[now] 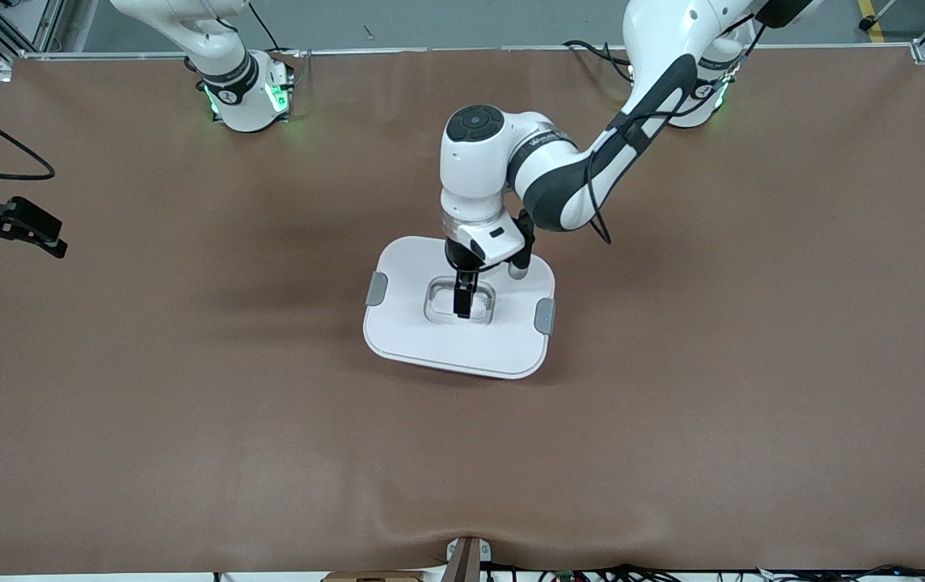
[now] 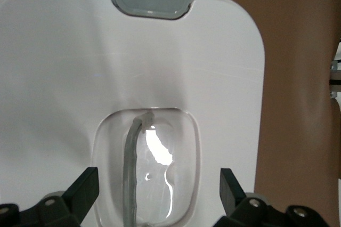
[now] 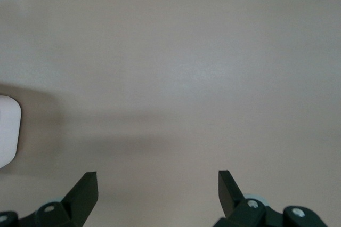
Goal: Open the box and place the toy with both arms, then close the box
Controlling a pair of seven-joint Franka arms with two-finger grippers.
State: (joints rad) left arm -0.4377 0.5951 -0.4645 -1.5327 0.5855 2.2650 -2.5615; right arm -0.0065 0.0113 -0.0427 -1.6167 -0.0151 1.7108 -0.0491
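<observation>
The white rounded-rectangle plastic box [image 1: 459, 319] sits mid-table with its lid on and a grey latch tab [image 1: 377, 288] at each short end. The toy is not visible in any view, so you cannot tell whether it is inside; this fits a box about to be opened as well as one just closed again. Your left gripper [image 1: 462, 301] stands directly over the clear recessed handle [image 2: 145, 168] in the lid's centre. In the left wrist view its fingers [image 2: 85, 187] are spread wide, one to each side of the recess, holding nothing. That straddle looks like the stance for gripping the handle's curved grey bar [image 2: 130, 168], or the stance just after letting it go. The left arm reaches in from its base with the elbow bent and the wrist turned mostly down, so the fingers point at a slant at the lid. Your right gripper [image 1: 22, 226] waits well off toward the right arm's end of the table. It hangs over the bare brown table mat [image 3: 181, 67], fingers likewise apart and empty, with only a white corner of the box at the edge of its wrist view.
</observation>
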